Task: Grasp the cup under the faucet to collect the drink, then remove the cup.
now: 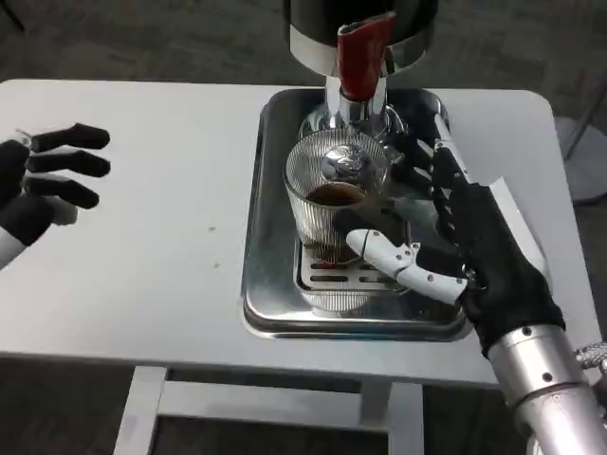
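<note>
The right hand [446, 237] reached in from the near right on its silver forearm, its fingers open beside a ribbed cup [334, 194]. The left hand [43, 180] hovered at the far left, fingers spread apart, holding nothing.

The right hand [446, 237] is open beside a ribbed clear glass cup [334, 194] of dark drink under the red-handled faucet [360, 66], on a steel tray [270, 303]; the left hand [43, 180] hovers open.
</note>
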### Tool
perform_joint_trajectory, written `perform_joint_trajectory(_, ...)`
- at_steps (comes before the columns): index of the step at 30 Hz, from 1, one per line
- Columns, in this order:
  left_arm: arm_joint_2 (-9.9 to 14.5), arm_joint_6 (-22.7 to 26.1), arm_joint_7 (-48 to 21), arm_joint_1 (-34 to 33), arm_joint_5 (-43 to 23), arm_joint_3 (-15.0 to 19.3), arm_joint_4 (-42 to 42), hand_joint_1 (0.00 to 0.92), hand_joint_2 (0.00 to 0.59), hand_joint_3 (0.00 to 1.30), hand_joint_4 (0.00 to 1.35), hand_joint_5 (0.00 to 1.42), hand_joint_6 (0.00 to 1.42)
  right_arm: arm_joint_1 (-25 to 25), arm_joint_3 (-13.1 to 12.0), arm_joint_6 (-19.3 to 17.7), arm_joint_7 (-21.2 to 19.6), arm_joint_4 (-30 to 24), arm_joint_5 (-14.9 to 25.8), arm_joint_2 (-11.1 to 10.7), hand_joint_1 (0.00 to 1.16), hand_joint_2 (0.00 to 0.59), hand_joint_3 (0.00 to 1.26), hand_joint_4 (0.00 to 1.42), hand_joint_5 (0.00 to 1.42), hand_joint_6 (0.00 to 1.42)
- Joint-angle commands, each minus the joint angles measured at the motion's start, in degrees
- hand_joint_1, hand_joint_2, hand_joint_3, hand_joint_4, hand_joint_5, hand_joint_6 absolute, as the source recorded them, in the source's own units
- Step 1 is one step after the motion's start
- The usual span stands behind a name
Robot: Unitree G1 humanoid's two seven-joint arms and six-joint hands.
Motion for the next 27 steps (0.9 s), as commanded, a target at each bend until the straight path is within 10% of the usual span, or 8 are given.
perform_joint_trajectory(1,-0.99,-1.06,0.77,2.18,1.50,-1.23,1.30,0.000,0.091,0.30,0.33,0.42,0.50,1.18,0.51,-0.35,-0.25,0.69,0.32,0.39,0.76,0.212,0.00,0.10,0.18,0.34)
perform_joint_trajectory(27,-0.78,1.72,1.00,10.67,1.36,-0.76,-2.14,0.000,0.100,0.32,0.33,0.40,0.44,-3.20,1.68,-9.00,-4.65,11.95,1.04,3.05,0.75,0.217,0.02,0.07,0.05,0.17)
